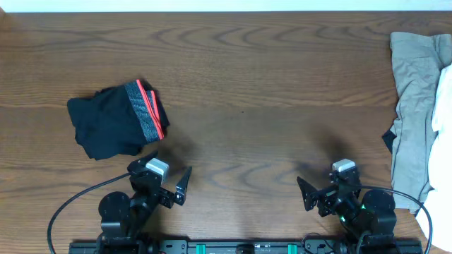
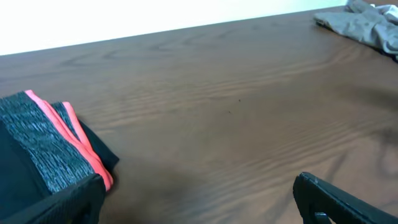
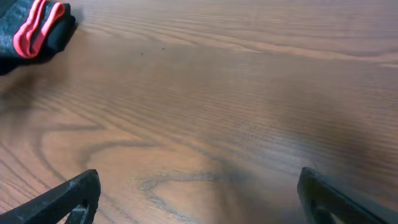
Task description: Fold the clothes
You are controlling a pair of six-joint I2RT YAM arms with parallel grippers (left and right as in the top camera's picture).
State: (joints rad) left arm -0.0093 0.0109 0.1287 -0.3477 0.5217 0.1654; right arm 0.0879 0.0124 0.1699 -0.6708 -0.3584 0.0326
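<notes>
Both arms sit at the near edge of the table [image 1: 240,77], elbows folded back over their bases, wrists level and aimed toward the far edge.

Left gripper [image 1: 167,182]: it hangs well above the wood, near the front corner of the black shorts [image 1: 116,121] but not touching them. Its fingers [image 2: 339,198] are spread wide, one at each lower corner of the left wrist view, with nothing between them.

Right gripper [image 1: 326,192]: similar pose, over bare wood, well apart from any cloth. Its fingers [image 3: 62,198] are likewise spread wide and hold nothing.

The shorts lie on the left half of the table as a compact folded bundle, with the grey waistband and its red edging turned toward the centre.

The khaki-grey garment [image 1: 413,99] lies rumpled along the right edge, running from the far side toward the near side. The white shirt [image 1: 443,106] lies on its right side and is cut off by the frame, so how much of it there is cannot be told.
</notes>
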